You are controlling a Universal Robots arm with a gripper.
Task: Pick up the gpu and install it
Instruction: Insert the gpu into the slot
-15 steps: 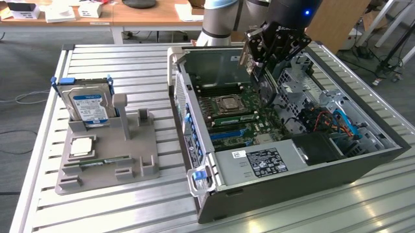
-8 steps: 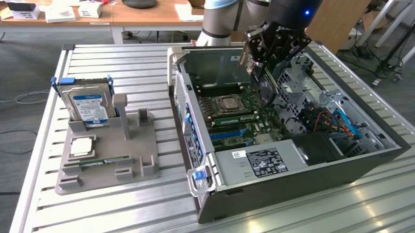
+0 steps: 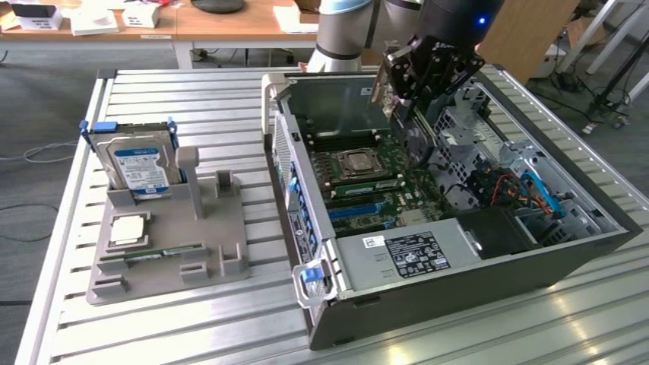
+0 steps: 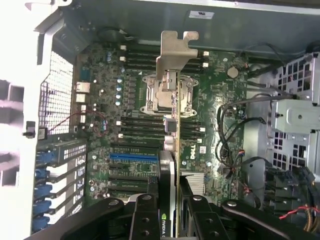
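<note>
The pincer [image 3: 411,103] is clamped on the gpu [image 3: 396,114]. In the wrist view its two black fingers [image 4: 145,220] press on the two flat sides of the thin card, one on each side. The gpu [image 4: 169,170] stands on its edge between them, and the pincer [image 4: 170,212] holds it at one end. The card sticks out well past the fingers. Its grey metal bracket is at the end far from the pincer.

In the exterior view the arm hangs over the far part of the open computer case [image 3: 457,281]. The gpu is up in the air there, over the inside of the case. In the wrist view the card is seen in front of the green motherboard [image 4: 130,100]. Behind its edge are the silver chip socket [image 4: 152,95] and some long dark slots. A blue slot [image 4: 132,156] lies just beside the card, close to the fingers. I cannot tell how high the card is above the board.

The case lies on its side on the metal counter [image 3: 152,319] with its open side up. A power box [image 3: 416,255] with a white label sits in the near end of the case.

On the exterior view's left, well apart from the pincer, a grey holder [image 3: 218,262] sits on the counter. A hard drive [image 3: 142,163] with a blue and white label stands upright in it.
</note>
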